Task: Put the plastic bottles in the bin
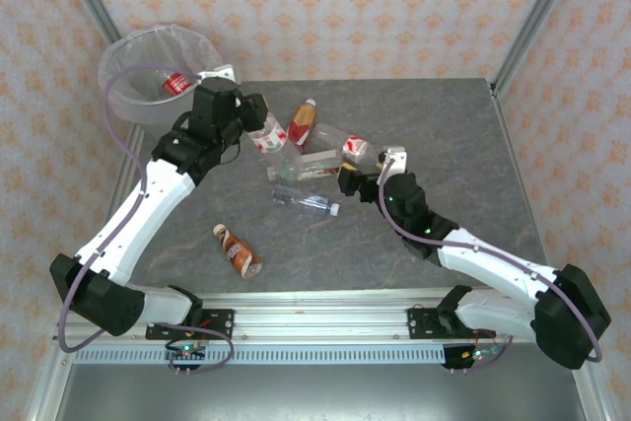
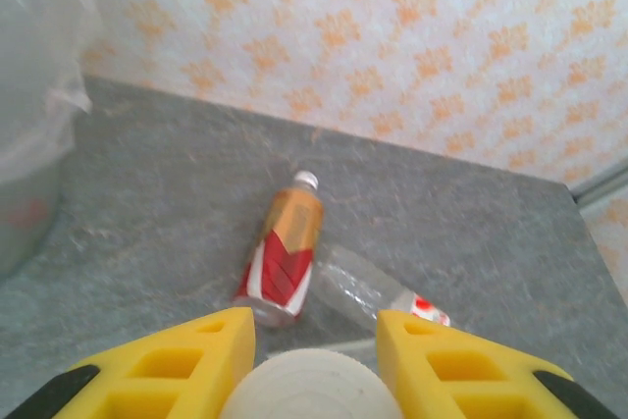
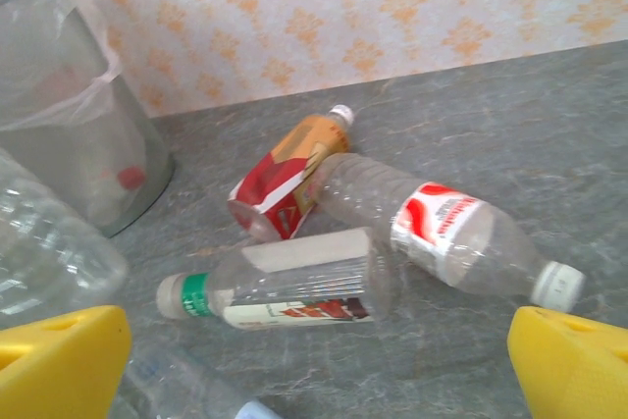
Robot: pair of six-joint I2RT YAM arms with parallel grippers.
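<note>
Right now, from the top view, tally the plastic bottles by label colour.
Red-and-white label bottles: 3
Orange-and-red label bottle: 1
Brown label bottle: 1
Bluish clear bottle: 1
Green-capped white label bottle: 1
Total that I can make out: 7

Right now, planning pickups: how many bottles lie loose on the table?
5: orange-labelled bottle, red-and-white-labelled bottle, green-capped bottle, small clear bottle mid-table; brown-labelled bottle nearer. Others may hide.

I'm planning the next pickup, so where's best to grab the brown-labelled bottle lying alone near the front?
Likely across the middle of the brown-labelled bottle, from above, jaws square to its length: it lies flat, diagonal, with nothing touching either side.
</note>
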